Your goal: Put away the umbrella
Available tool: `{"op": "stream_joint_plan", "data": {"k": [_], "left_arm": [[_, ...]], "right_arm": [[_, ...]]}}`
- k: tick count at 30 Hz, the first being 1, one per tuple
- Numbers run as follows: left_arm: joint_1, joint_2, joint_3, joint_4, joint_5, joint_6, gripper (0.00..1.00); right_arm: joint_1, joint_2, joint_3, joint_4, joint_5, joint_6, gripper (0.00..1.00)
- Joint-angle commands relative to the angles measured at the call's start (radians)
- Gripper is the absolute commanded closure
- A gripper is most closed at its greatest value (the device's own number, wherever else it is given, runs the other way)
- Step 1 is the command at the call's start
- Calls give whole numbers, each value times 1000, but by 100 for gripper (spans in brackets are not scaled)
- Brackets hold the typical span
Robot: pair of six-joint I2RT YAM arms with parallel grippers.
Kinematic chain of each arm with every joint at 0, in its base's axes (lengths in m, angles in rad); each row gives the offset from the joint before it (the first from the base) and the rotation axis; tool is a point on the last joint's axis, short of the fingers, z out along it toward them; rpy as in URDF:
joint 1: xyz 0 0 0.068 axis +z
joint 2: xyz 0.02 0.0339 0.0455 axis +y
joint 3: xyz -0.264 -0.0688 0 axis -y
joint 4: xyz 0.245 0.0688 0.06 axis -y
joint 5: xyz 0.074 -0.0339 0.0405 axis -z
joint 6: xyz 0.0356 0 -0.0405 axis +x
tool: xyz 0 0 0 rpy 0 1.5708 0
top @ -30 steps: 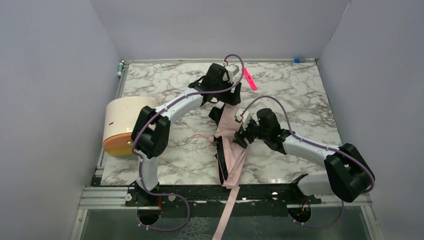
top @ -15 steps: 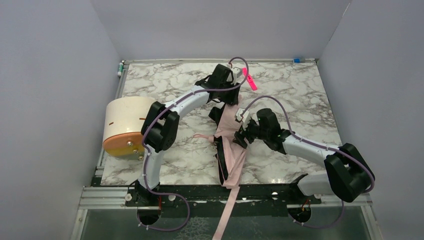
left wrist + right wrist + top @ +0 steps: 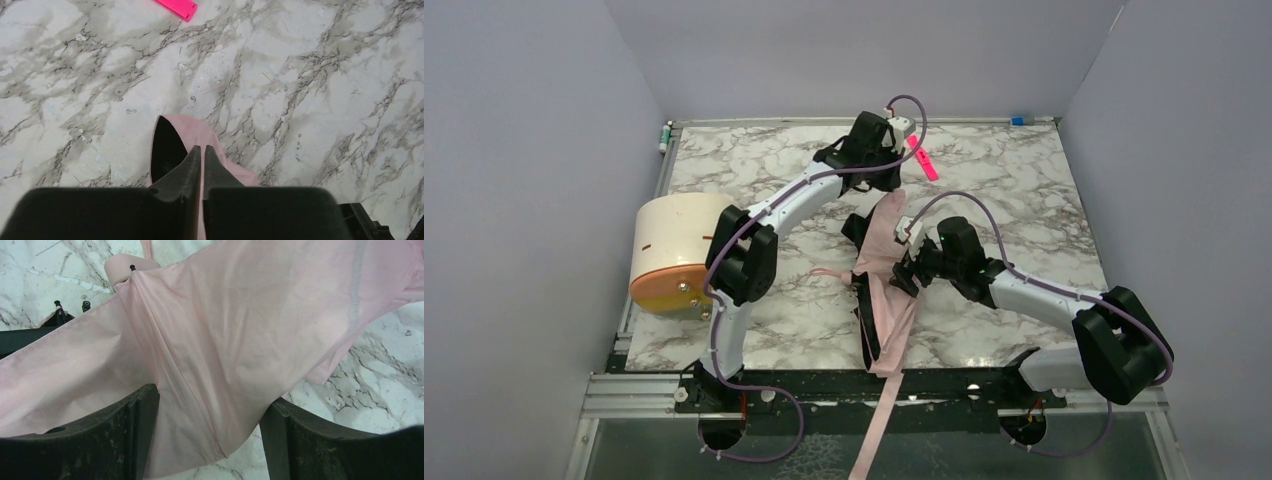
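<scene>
— Where is the umbrella (image 3: 889,310) lying?
— It is lying mid-table (image 3: 1024,200), running from twelve o'clock to six, with a pink strip of it trailing over the near edge.
— What is the left gripper (image 3: 201,148) doing?
— It is pinching the fabric's far tip at twelve o'clock, its fingers nearly touching.
— And the right gripper (image 3: 210,399)?
— It is reaching in from three o'clock. Its fingers are standing wide, straddling the pink fabric without clamping it.

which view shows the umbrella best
Top external: the whole umbrella shows, its strap trailing over the near edge. Left wrist shows only a pink fold with black lining at the left gripper; right wrist shows just pink fabric inside the open right gripper.
</scene>
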Motion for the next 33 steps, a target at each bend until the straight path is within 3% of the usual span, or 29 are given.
{"op": "stream_joint_plan", "data": {"k": [1, 5, 7, 10, 14, 18, 26, 33], "left_arm": [[-5, -67, 29, 0, 10, 18, 100], [-5, -92, -8, -2, 11, 41, 99], [-5, -92, -20, -8, 1, 47, 80], [-5, -79, -25, -26, 2, 50, 61], [-5, -41, -18, -61, 18, 57, 53], [-12, -2, -14, -73, 27, 60, 53], [-15, 43, 17, -77, 32, 61, 63], [-15, 46, 38, -80, 19, 62, 92]], "right_arm": [[8, 2, 7, 19, 7, 15, 25], [7, 1, 5, 22, 10, 19, 25], [8, 3, 7, 22, 10, 19, 25], [7, 3, 6, 22, 9, 19, 25], [8, 5, 8, 20, 8, 19, 25], [7, 6, 9, 19, 7, 19, 25], [8, 5, 8, 19, 8, 19, 25], [7, 5, 8, 17, 10, 20, 25]]}}
